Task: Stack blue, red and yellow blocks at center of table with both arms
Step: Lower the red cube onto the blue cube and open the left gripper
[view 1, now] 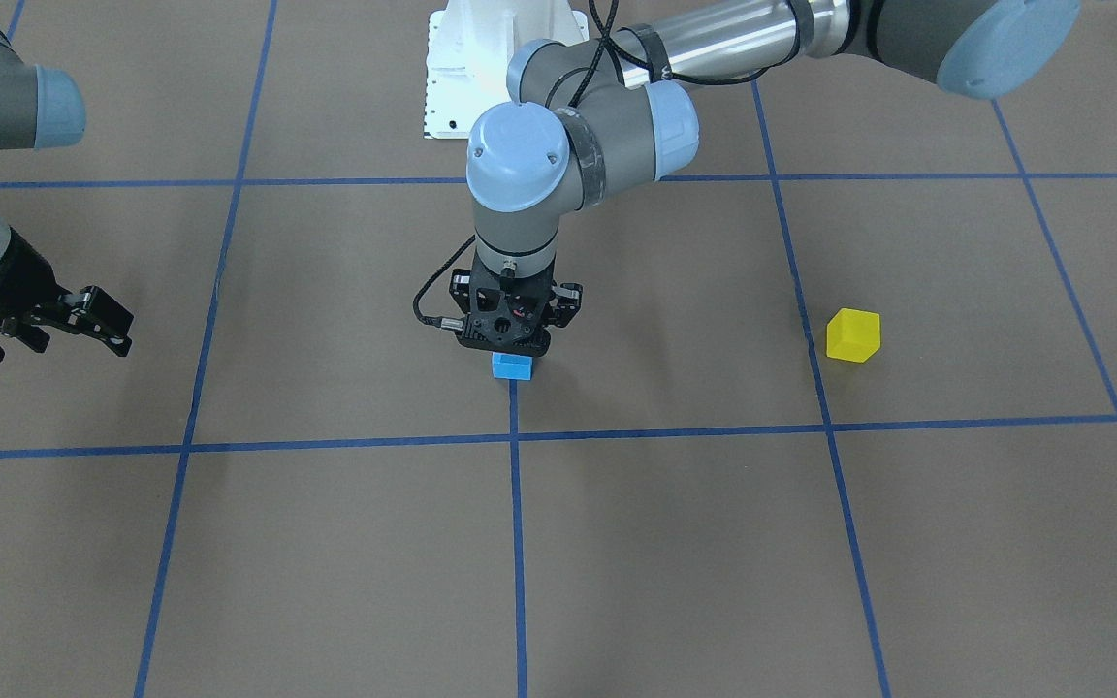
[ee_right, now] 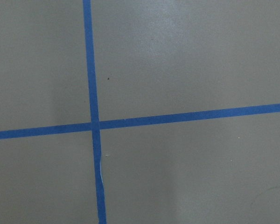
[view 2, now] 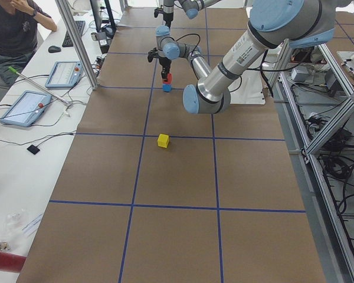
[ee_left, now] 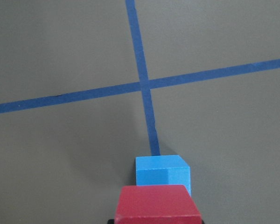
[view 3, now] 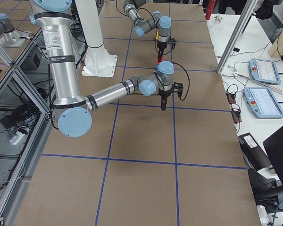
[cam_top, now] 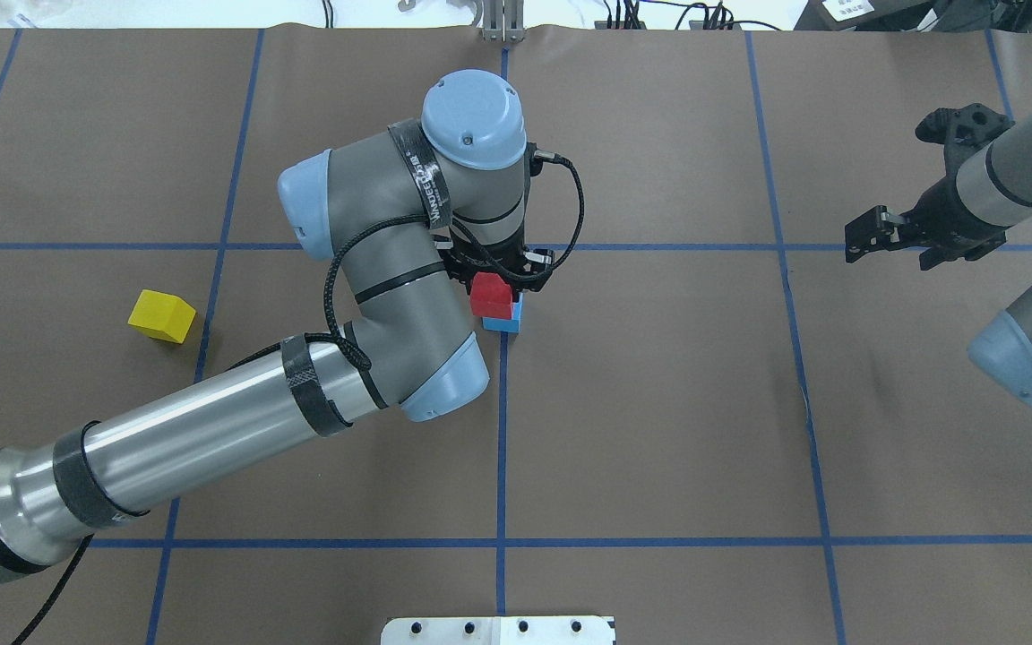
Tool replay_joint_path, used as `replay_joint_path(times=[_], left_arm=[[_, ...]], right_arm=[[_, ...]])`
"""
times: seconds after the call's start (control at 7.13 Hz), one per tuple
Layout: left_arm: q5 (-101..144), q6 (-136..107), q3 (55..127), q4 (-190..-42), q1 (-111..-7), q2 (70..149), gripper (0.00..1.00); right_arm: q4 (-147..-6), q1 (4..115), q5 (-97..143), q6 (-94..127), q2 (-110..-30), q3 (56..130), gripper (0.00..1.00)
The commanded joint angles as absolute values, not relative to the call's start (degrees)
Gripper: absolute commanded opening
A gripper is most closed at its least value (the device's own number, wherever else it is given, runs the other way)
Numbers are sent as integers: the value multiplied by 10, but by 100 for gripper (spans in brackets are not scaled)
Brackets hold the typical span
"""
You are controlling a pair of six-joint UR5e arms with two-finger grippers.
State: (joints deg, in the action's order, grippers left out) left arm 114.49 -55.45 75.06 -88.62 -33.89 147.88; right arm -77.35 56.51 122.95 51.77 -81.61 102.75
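My left gripper (cam_top: 496,285) stands at the table's center, pointing straight down, shut on the red block (cam_top: 490,295). The red block sits on or just above the blue block (cam_top: 508,322), which lies on the blue tape line; I cannot tell if they touch. In the left wrist view the red block (ee_left: 157,203) is directly over the blue one (ee_left: 163,171). From the front the gripper (view 1: 512,339) hides the red block above the blue block (view 1: 512,365). The yellow block (cam_top: 161,315) lies alone to the left. My right gripper (cam_top: 872,236) is open and empty, far right.
Brown paper with a blue tape grid (cam_top: 502,448) covers the table. The white robot base (view 1: 481,58) is at the robot's edge of the table. The right wrist view shows only a tape crossing (ee_right: 94,126). Operators' tablets (view 2: 23,107) lie along a side bench.
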Motion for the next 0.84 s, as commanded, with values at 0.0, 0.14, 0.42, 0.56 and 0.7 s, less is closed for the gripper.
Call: replay_joint_path(times=[0.0, 0.14, 0.42, 0.56, 0.7], left_arm=[[1142, -537, 742, -884, -338, 1484, 0], [1142, -533, 741, -884, -338, 1483, 0], [1142, -533, 736, -885, -338, 1484, 0], [1142, -536, 735, -885, -338, 1484, 0], [1142, -537, 735, -885, -338, 1484, 0]], right_arm=[[-773, 565, 1230, 518, -815, 1027, 100], [-773, 565, 1230, 518, -815, 1027, 100], [-773, 565, 1230, 518, -814, 1027, 100], [-773, 565, 1230, 518, -814, 1027, 100], [-773, 565, 1230, 518, -814, 1027, 100]])
